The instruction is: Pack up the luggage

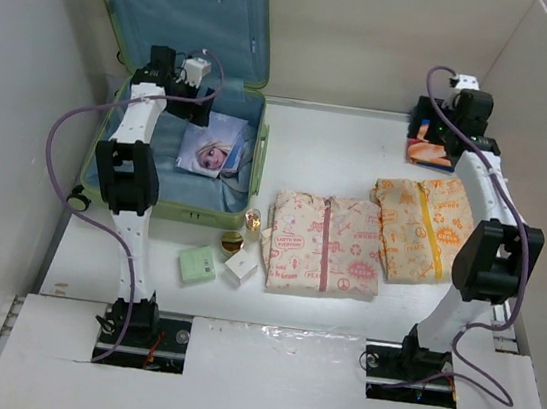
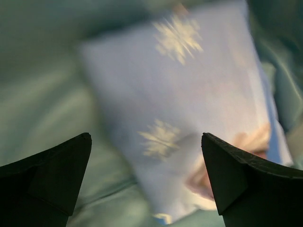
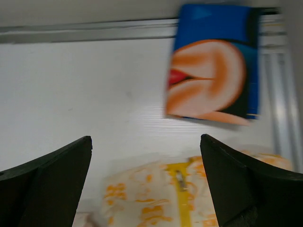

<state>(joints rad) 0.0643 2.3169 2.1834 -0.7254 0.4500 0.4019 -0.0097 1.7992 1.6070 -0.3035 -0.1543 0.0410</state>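
Observation:
The luggage (image 1: 184, 213), a light green hard-shell case, lies open at the back left with its blue-lined lid standing upright. A pale blue packet with snowflakes and a face print (image 1: 214, 154) (image 2: 189, 94) lies on the lining (image 2: 42, 90). My left gripper (image 1: 179, 101) (image 2: 147, 138) hangs open just above that packet, nothing between its fingers. My right gripper (image 1: 437, 125) (image 3: 146, 139) stands open at the back right, above the table between a blue and orange packet (image 1: 427, 149) (image 3: 213, 66) and a yellow-zip pouch (image 1: 421, 229) (image 3: 180, 198).
A pink-patterned zip pouch (image 1: 324, 243) lies mid-table. In front of the luggage sit a small green box (image 1: 197, 264), a white box (image 1: 240, 264) and a small jar (image 1: 252, 224). White walls close in both sides and the back.

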